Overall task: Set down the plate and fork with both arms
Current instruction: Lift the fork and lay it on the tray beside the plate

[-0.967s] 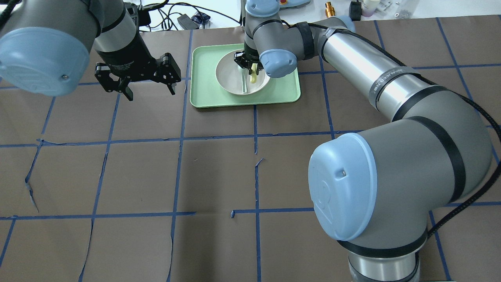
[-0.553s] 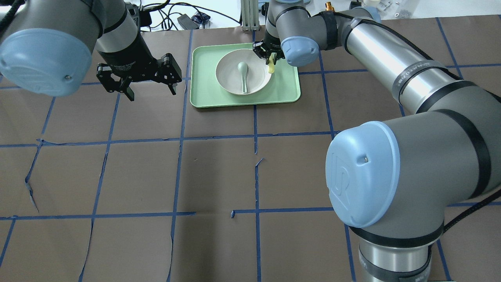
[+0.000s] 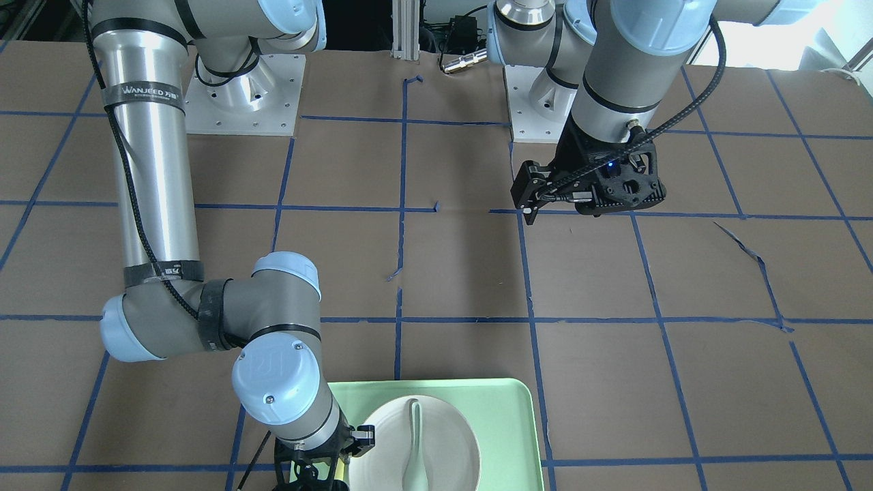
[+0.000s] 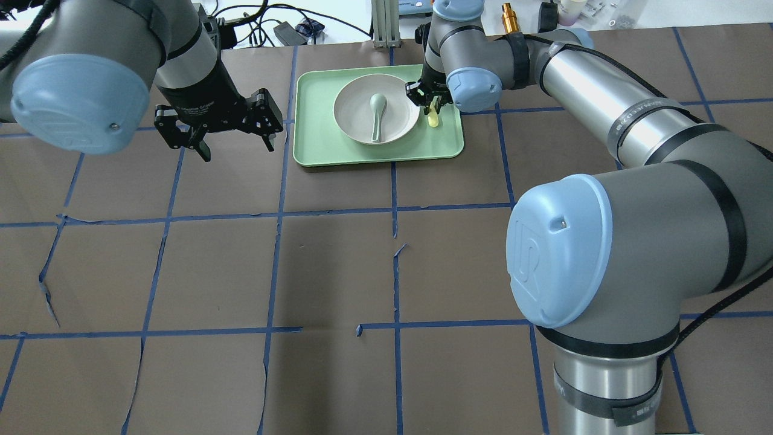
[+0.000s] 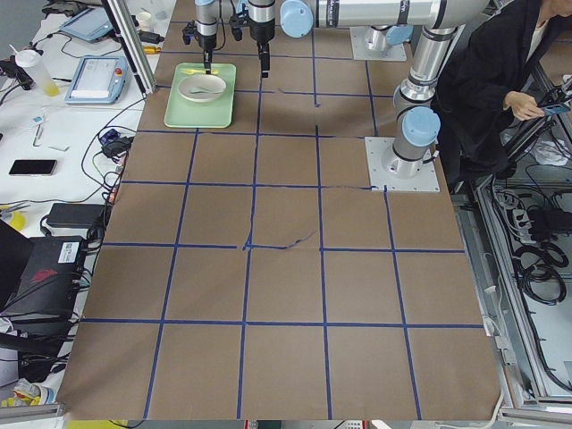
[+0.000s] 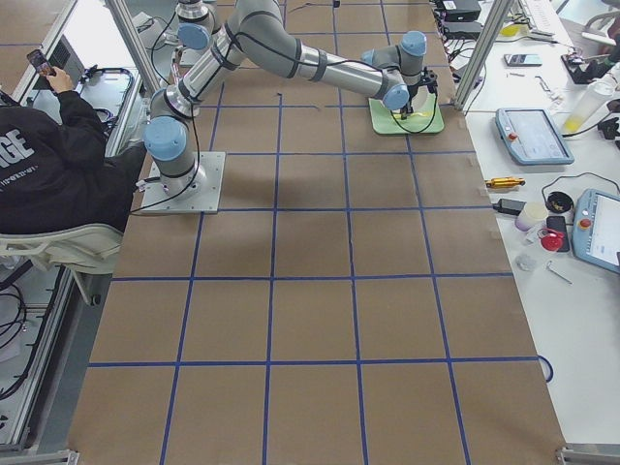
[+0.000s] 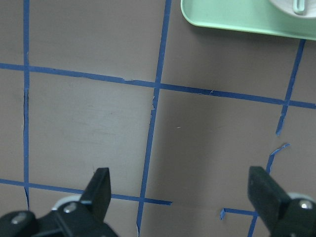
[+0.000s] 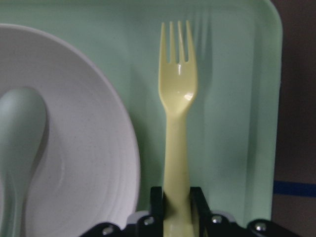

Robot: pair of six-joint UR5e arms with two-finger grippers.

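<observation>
A: Fork status?
B: Right gripper clamps the fork by its handle, over the tray, just beside the plate.
A: Plate?
B: On the tray, spoon in it. Left gripper spread wide, empty. I'd say both placements are left.

We take this for a robotics lab: two robot arms stand bolted to metal base plates on a long table covered in brown paper and gridded with blue tape. Around it we see control tablets, loose cables, an aluminium frame post, a seated operator and a white side bench strewn with small tools
</observation>
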